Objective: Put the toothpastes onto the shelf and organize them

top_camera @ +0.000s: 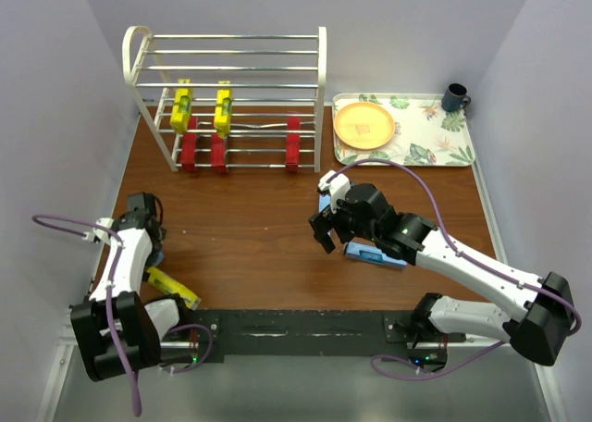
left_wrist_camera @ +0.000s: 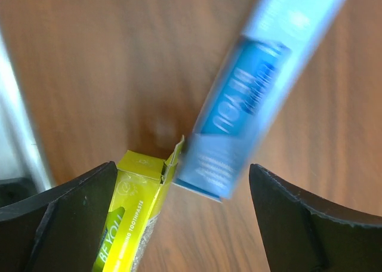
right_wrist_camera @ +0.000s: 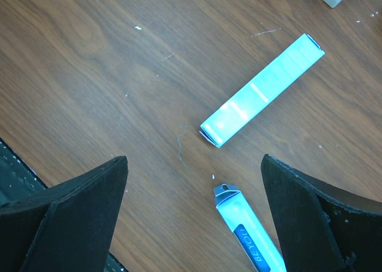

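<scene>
Left gripper [left_wrist_camera: 182, 179] spread wide, empty, above yellow toothpaste [left_wrist_camera: 128, 224]; right gripper [right_wrist_camera: 194, 164] spread, empty.

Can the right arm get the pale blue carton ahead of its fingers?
Probably yes. The right gripper is open, and the carton lies flat on bare table with nothing on it. A second blue carton lies close by, not touching, and could get nudged.
</scene>
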Robot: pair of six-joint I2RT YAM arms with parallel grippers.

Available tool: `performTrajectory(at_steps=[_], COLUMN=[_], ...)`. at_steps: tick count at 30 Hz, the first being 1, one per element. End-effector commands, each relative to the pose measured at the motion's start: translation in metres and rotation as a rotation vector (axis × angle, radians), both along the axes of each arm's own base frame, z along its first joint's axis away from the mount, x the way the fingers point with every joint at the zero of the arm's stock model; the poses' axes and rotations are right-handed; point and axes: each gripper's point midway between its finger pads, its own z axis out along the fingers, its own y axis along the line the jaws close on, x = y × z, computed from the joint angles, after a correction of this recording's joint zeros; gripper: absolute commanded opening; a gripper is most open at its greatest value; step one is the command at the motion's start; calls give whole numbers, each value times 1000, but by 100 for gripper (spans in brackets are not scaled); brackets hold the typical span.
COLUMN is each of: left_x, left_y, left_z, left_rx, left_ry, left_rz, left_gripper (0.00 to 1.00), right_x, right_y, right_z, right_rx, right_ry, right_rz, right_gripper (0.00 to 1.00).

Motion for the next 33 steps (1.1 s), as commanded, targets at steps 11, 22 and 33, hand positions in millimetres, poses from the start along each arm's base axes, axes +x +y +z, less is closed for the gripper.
performTrajectory(at_steps=[11, 22, 33], left_x=[106, 72, 19], left_y=[-149, -131, -83], left_z=[48, 65, 13], left_rx=[-252, -57, 61], left_ry=[-325, -227, -49], left_rz=[-519, -536, -366], left_gripper=[95, 97, 96], right_x=[6, 4, 2], right_y=[-1, 1, -1], right_z=[3, -2, -1], right_rx=[-18, -23, -17], right_ry=[-28, -6, -6], right_rz=[-11, -1, -1], right_gripper=[99, 99, 99])
